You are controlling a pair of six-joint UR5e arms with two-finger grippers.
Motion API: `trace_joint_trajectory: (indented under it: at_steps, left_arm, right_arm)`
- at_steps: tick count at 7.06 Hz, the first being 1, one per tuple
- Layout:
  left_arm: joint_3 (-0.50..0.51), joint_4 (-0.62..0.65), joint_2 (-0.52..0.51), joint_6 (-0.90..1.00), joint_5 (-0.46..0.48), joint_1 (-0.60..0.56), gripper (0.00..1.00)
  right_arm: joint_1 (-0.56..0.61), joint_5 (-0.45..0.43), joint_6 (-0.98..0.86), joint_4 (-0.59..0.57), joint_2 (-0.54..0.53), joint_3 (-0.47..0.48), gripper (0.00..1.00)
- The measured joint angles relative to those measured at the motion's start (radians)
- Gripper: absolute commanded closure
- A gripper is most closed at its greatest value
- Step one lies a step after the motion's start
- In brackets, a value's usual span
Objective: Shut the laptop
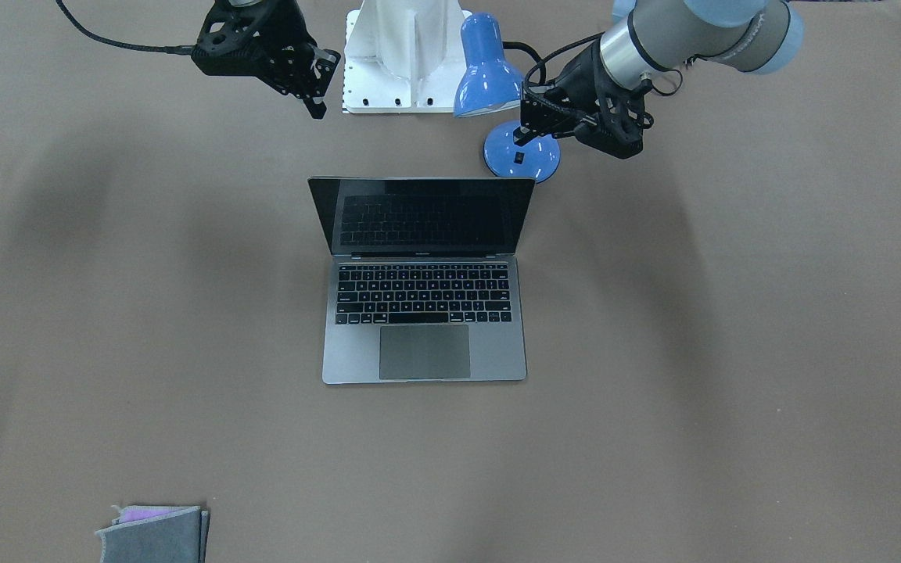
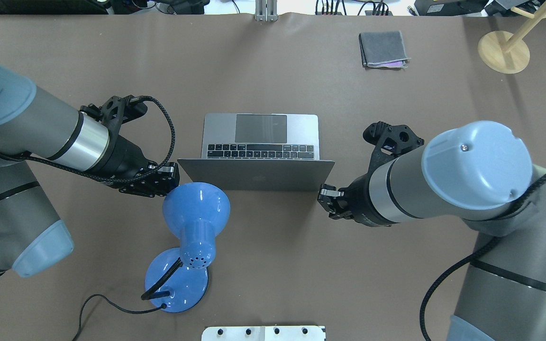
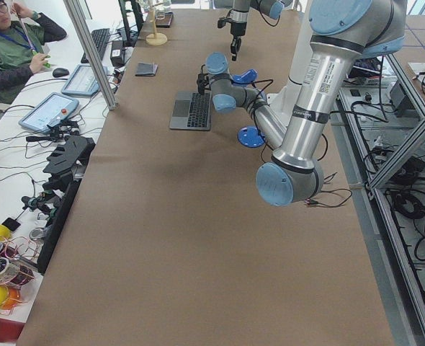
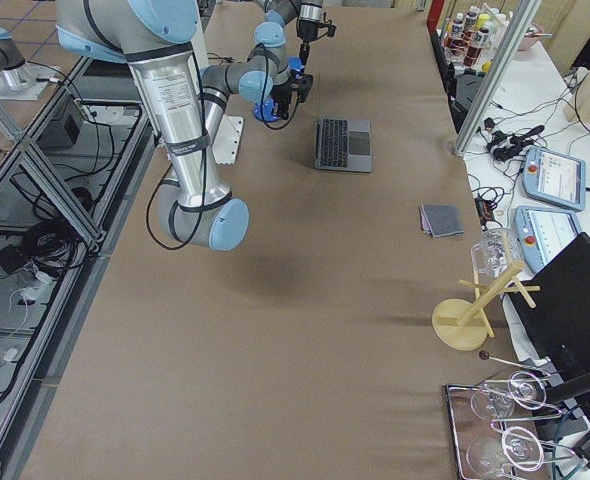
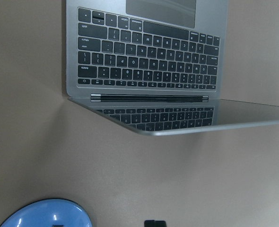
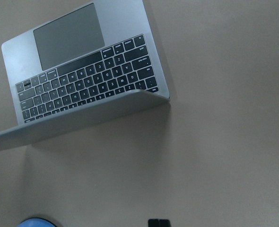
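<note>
The space-grey laptop point(image 1: 424, 344) stands open in the middle of the table, its dark screen upright and its lid back point(image 2: 256, 175) toward the robot. My left gripper point(image 2: 171, 173) hovers beside the lid's left edge, fingers together and empty. In the front view it point(image 1: 525, 131) hangs over the blue lamp's base. My right gripper point(image 2: 326, 194) hovers just off the lid's right corner, also shut and empty, and apart from the laptop point(image 6: 87, 80). The left wrist view shows the keyboard and hinge point(image 5: 149, 98) from behind.
A blue desk lamp stands behind the laptop on my left, its shade point(image 2: 196, 203) just below the left gripper and its base point(image 2: 176, 282) with a cord nearer the robot. A folded grey cloth point(image 2: 383, 49) and a wooden stand point(image 2: 503, 52) are at the far right.
</note>
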Motion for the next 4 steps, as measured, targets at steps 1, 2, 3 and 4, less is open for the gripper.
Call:
trace_joint_trajectory:
  at_steps: [1, 2, 3, 4]
  left_arm:
    - [0.015, 0.001, -0.011, 0.004, 0.0, -0.001, 1.0]
    - [0.026, 0.001, -0.018, 0.006, -0.001, -0.001, 1.0]
    - [0.032, 0.001, -0.022, 0.007, -0.001, -0.002, 1.0]
    - [0.037, 0.002, -0.027, 0.011, -0.001, -0.003, 1.0]
  right_arm:
    - [0.008, -0.004, -0.005, 0.001, 0.016, -0.021, 1.0]
    - [0.018, -0.006, -0.007, 0.002, 0.041, -0.051, 1.0]
    - [0.031, -0.006, -0.01, 0.002, 0.064, -0.079, 1.0]
    - [0.047, -0.005, -0.015, 0.003, 0.079, -0.102, 1.0]
